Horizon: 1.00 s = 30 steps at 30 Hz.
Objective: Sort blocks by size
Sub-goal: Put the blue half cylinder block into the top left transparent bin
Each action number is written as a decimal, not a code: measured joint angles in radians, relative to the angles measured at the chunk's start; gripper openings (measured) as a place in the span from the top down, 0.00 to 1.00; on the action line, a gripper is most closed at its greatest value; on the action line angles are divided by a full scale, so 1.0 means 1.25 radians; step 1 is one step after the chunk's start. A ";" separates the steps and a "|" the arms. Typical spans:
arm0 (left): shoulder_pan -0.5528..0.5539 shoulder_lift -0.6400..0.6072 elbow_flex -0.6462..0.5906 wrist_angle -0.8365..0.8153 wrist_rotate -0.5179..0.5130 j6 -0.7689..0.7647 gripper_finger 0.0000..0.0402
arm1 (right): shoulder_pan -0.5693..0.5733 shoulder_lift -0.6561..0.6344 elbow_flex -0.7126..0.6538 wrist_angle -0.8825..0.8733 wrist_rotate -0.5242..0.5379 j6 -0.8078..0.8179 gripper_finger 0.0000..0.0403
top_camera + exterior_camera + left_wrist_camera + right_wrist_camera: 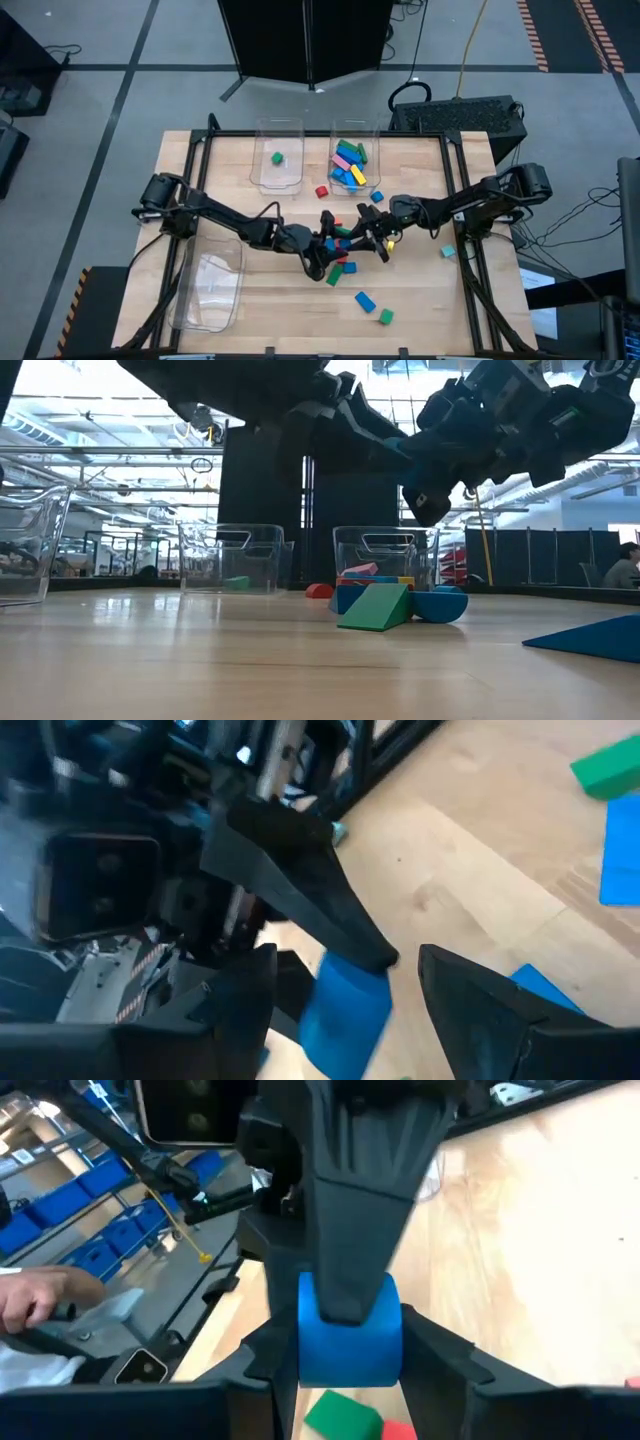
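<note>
In the middle of the table (280, 312) we see the two arms meet. The right gripper (378, 238) comes in from the right side. It is squeezing a blue block (350, 1345) between its two fingers. In the right wrist view the block sits snug between those fingers, up off the wood.

The left gripper (322, 243) comes in from the left side, right up against the other one. Its fingers are spread wide apart. In the left wrist view we see the same blue block (345, 1010) in the space between them, with a gap beside it on one side. One dark finger of the other arm lies across the block there.

Just under the two grippers a few more blocks lie close together on the table, one of them a green block (334, 270). A blue one (365, 300) and a small green one (385, 316) lie nearer the front edge. A red block (321, 191) sits near the back, between two clear bins. A cyan block (447, 252) lies alone on the right side.

The bin on the right (377, 150) holds a pile of mixed blocks (350, 165). The bin beside it (262, 175) holds one little green block (277, 158). A third bin (186, 300) stands at the front left.

A person's hand (30, 1295) shows beyond the table.
</note>
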 joint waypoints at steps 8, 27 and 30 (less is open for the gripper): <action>0.005 0.000 -0.001 -0.012 0.000 0.000 0.39 | 0.013 0.000 -0.001 0.005 0.000 0.001 0.68; 0.004 0.000 -0.001 -0.011 -0.002 0.009 0.77 | 0.014 0.000 -0.001 0.007 -0.007 0.009 0.68; 0.004 0.000 -0.001 -0.010 -0.003 0.007 0.78 | 0.014 0.000 -0.001 0.007 -0.007 0.008 0.66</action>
